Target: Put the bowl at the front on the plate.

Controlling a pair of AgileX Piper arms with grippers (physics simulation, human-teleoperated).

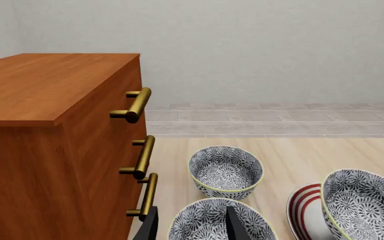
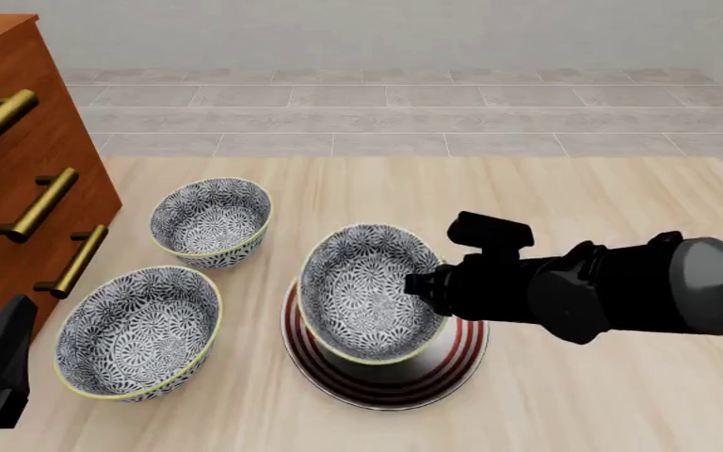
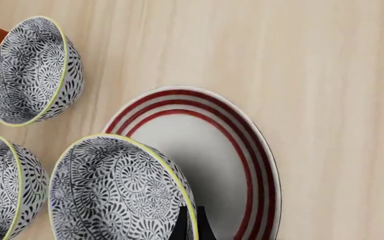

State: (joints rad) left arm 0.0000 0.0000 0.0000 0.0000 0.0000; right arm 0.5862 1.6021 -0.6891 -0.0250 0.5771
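Note:
The bowl (image 2: 368,292) (image 3: 118,195) (image 1: 362,202), white with a dense blue-grey pattern and a yellowish rim, hangs tilted over the plate (image 2: 456,353) (image 3: 245,150) (image 1: 304,205), a flat white plate with red rings. My right gripper (image 2: 422,285) (image 3: 192,227) is shut on the bowl's right rim. I cannot tell whether the bowl's base touches the plate. My left gripper (image 1: 192,227) (image 2: 8,348) stands open at the front left, just left of another patterned bowl (image 2: 136,330) (image 1: 222,222).
A third patterned bowl (image 2: 211,217) (image 1: 225,171) (image 3: 32,70) sits further back on the left. A wooden drawer cabinet (image 2: 10,141) (image 1: 45,125) with brass handles (image 1: 138,104) stands along the table's left side, close to my left gripper.

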